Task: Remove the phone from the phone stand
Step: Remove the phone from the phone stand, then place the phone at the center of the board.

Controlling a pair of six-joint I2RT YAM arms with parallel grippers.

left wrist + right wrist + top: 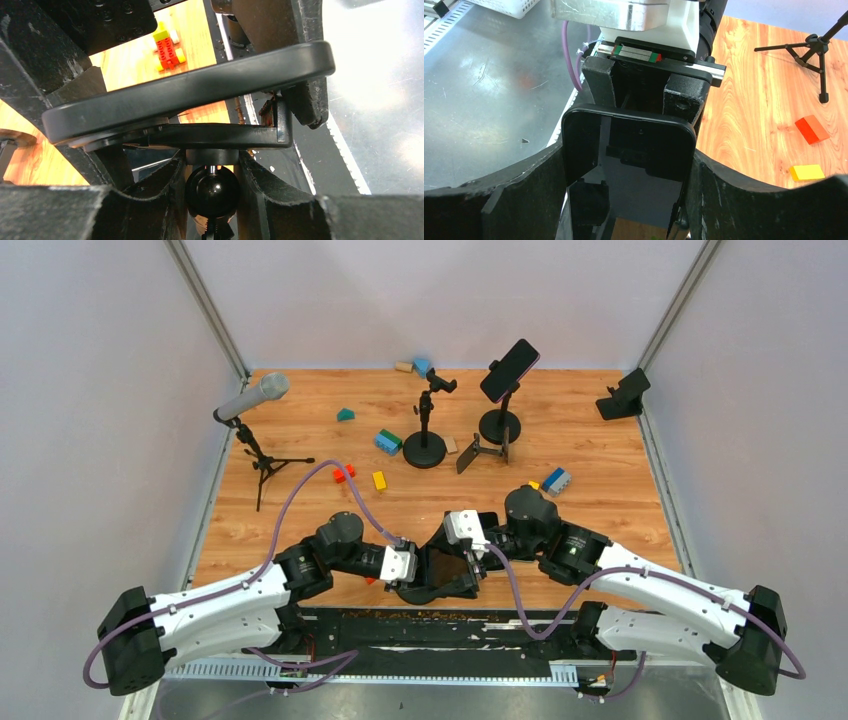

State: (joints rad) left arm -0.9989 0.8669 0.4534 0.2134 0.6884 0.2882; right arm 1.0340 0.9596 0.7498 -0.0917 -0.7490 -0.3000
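Note:
A black phone lies in the black clamp cradle of a phone stand. My left gripper is shut on the stand's ball joint, just under the cradle. My right gripper is shut on the phone, with one finger on each long side. In the top view both grippers meet at the table's near edge, the left gripper and the right gripper on either side of the phone. The stand's base is hidden.
At the back stand another phone on a round-base stand, an empty stand, a folding stand, a black holder and a microphone on a tripod. Several toy bricks lie scattered on the wood.

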